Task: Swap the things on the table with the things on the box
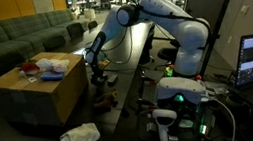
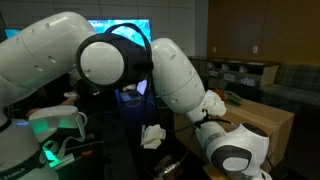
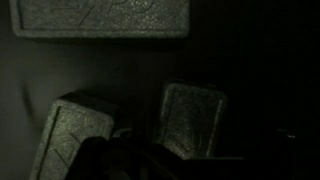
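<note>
Two grey blocks with a crackled, rubbery-looking grain lie below the hand (image 3: 135,105). It's spread wide with nothing between its fingers. At 12 o'clock in the wrist view there's a flat rectangular slab (image 3: 100,18) with the same rough texture, too dark to tell what it is. In an exterior view the counter (image 1: 125,59) is long, black and glossy. The box (image 1: 30,100) is tan cardboard, blocky with a flat top, and stands at 9 o'clock of the hand. On it lie a crumpled white cloth (image 1: 57,63) and a red thing (image 1: 27,66). Farther back there's a green couch (image 1: 11,39).
</note>
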`<state>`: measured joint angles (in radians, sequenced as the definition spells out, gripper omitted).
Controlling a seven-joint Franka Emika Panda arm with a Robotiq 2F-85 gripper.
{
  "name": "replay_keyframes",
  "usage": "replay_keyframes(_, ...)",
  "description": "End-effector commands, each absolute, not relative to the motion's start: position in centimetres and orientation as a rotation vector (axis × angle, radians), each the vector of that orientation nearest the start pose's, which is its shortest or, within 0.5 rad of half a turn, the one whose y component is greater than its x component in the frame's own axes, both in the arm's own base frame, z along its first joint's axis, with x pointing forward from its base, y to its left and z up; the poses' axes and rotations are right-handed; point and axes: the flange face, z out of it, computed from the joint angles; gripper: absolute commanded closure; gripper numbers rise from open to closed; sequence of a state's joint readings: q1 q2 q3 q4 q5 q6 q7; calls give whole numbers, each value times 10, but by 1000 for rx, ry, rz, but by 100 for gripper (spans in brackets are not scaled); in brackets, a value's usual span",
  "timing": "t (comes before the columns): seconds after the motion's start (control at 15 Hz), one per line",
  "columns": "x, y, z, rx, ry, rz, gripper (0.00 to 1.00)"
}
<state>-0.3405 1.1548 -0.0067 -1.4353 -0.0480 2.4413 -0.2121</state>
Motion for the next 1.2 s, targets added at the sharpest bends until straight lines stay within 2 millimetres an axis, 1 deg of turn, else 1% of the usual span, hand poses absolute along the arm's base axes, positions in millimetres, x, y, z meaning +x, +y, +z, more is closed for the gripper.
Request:
replay_keyframes(0.0, 632, -231, -18, -3133, 126, 192, 0)
replay_keyframes(0.27, 633, -230, -24, -3131, 113, 207, 0)
replay_keyframes(0.6, 629, -232, -40, -3098, 103, 252, 0)
replay_keyframes(0.73, 630, -235, -38, -3091, 104, 262, 1)
replay_keyframes(0.8, 631, -236, -37, -3089, 104, 266, 9)
replay_keyframes(0.87, 631, -236, -33, -3087, 98, 268, 26)
replay_keyframes(0.93, 631, -236, -29, -3088, 88, 270, 30)
replay_keyframes(1.0, 632, -237, -23, -3096, 77, 271, 39)
replay_keyframes(1.13, 633, -237, -14, -3104, 56, 270, 54)
